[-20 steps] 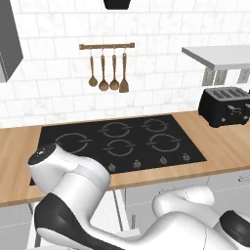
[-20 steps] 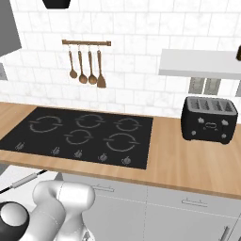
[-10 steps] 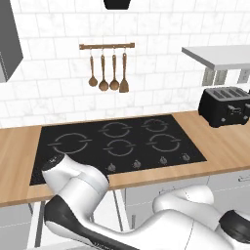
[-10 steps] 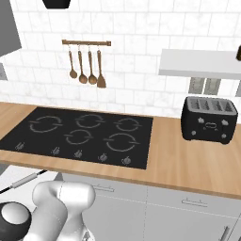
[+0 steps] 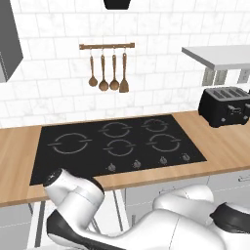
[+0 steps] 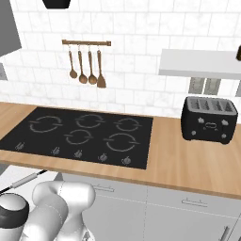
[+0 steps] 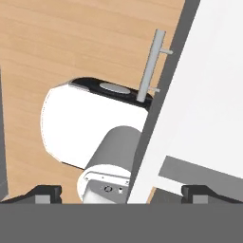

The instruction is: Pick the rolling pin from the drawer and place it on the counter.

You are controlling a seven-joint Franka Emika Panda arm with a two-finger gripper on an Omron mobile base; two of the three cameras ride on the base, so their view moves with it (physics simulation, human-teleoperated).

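Since the earlier left base picture the arm's white elbow has sunk lower below the front edge of the worktop (image 5: 19,161); the kitchen itself has not shifted. In the hand view the pincer (image 7: 123,193) shows its two dark fingertips (image 7: 45,193) wide apart at the bottom of the picture, released, with nothing between them. Just ahead of it lie the white floor and grey front edge of the drawer (image 7: 209,95), and beside that a slim grey bar handle (image 7: 151,66) over a light wooden floor (image 7: 71,42).

In the right base view the rolling pin (image 6: 23,181), a thin pale rod with a dark tip, lies tilted in the drawer's near left part, below the worktop's front edge and just left of the arm. The black cooktop (image 5: 114,144) sits in the middle of the worktop, closer to its left end. A black toaster (image 6: 209,118) stands at the back right, under a grey wall shelf (image 6: 202,63). Wooden spoons and a spatula (image 5: 108,73) hang from a rail on the tiled wall behind the cooktop. No writing or brand can be read anywhere.
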